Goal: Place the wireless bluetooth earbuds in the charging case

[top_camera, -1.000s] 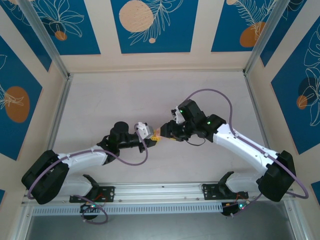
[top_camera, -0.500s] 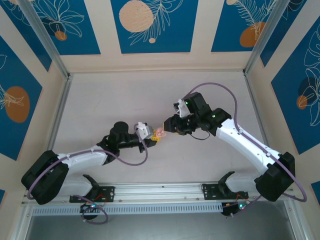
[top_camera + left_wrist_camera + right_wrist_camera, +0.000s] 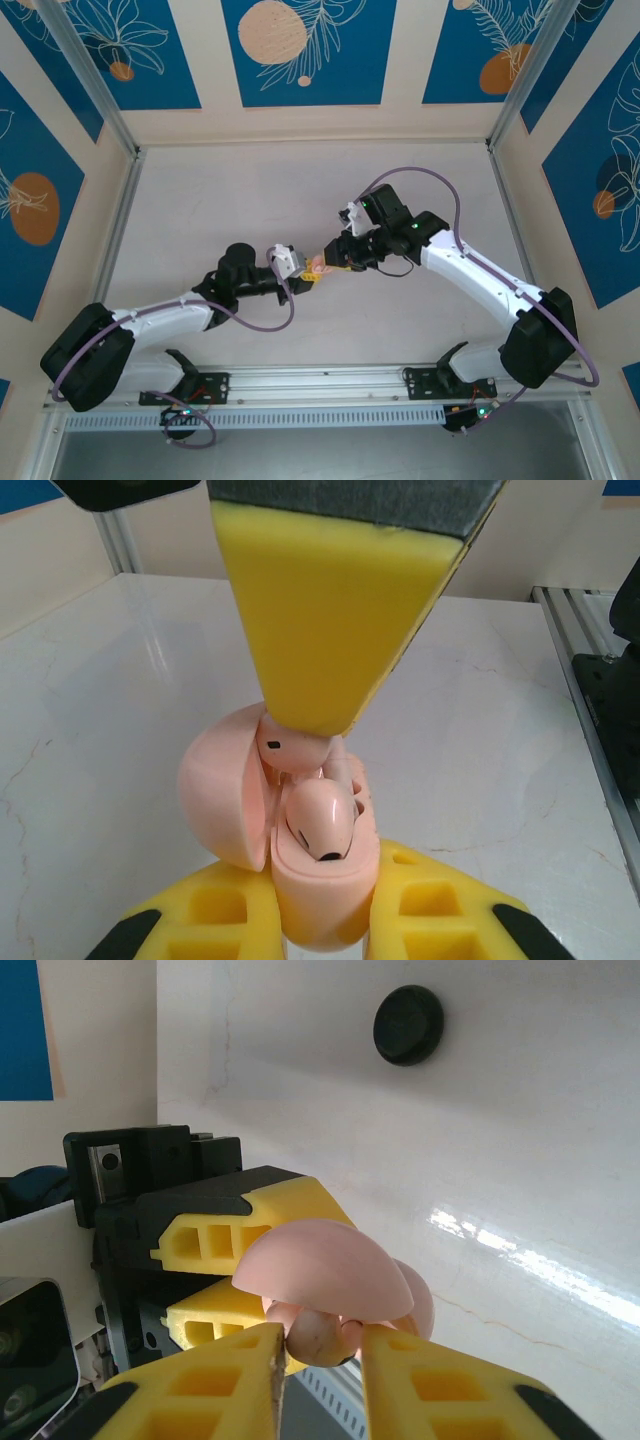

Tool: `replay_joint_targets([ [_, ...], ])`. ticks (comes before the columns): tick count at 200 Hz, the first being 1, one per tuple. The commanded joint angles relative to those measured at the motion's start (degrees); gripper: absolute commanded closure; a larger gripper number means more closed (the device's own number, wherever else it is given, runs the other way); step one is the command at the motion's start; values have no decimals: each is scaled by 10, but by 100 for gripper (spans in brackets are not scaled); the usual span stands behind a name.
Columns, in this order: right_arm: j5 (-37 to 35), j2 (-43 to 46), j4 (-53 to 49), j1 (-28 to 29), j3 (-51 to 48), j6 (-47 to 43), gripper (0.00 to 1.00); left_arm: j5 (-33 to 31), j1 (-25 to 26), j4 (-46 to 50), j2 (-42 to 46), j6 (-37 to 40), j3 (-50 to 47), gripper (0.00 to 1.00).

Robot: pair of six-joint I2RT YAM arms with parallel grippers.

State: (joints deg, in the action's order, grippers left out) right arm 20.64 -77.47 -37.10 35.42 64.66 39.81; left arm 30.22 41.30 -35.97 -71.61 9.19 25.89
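Left gripper (image 3: 320, 920) clamps the open pink case (image 3: 215, 790), one earbud (image 3: 320, 825) seated inside. Right gripper (image 3: 322, 1345) is closing on the second earbud (image 3: 290, 748) beside the first, not yet seated.

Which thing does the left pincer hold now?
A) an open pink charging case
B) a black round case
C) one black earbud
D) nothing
A: the left pincer clamps the base of the pink charging case, lid swung open, with a seated pink earbud inside; the right pincer is closing on a second pink earbud at its mouth.
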Motion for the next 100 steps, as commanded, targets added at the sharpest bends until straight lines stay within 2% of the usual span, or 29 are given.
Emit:
replay_joint_targets([
  [1,22,-2,-7,-2,13,4,77,15,7,-9,12,8,13,87],
  [57,-8,19,38,7,-30,101,81,9,7,0,11,19,14,87],
  [100,-75,57,45,9,-73,155,83,3,7,9,15,30,15,87],
])
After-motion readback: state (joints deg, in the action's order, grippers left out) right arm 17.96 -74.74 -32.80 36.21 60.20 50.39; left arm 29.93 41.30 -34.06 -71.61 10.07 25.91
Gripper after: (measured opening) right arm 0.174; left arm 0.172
